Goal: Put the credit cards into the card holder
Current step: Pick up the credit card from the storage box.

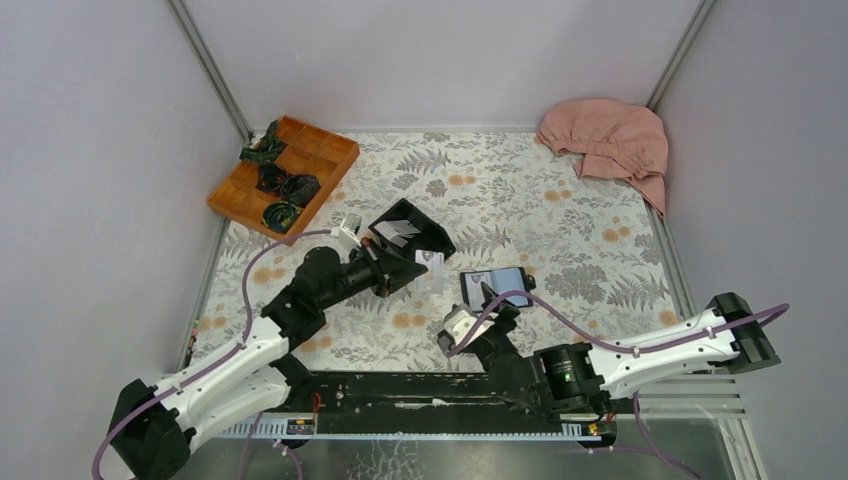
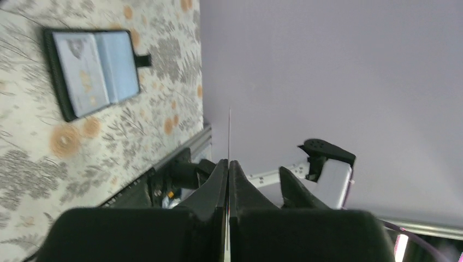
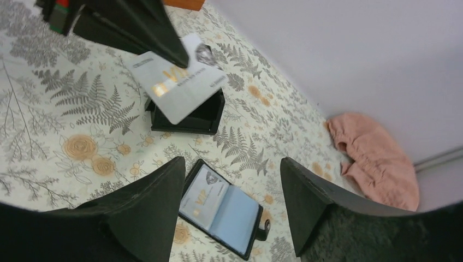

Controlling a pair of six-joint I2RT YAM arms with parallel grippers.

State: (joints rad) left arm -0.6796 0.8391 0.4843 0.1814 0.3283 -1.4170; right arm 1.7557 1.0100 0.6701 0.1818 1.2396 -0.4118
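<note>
The card holder (image 1: 497, 286) lies open on the floral table, blue-grey pockets up, with one pale credit card (image 3: 204, 197) in its left pocket. My left gripper (image 1: 405, 268) is shut on another credit card (image 1: 428, 261), held in the air between the black box and the holder. In the left wrist view that card (image 2: 229, 134) shows edge-on between the closed fingers of the left gripper (image 2: 228, 162). In the right wrist view it (image 3: 176, 87) hangs above the black box. My right gripper (image 3: 232, 164) stands open high above the table, nothing in it.
A rigid black open-topped box (image 1: 411, 229) with more white cards (image 1: 397, 230) stands behind the left gripper. An orange wooden tray (image 1: 283, 174) with dark bundles sits at the back left. A pink cloth (image 1: 610, 142) lies at the back right. Grey walls enclose the table.
</note>
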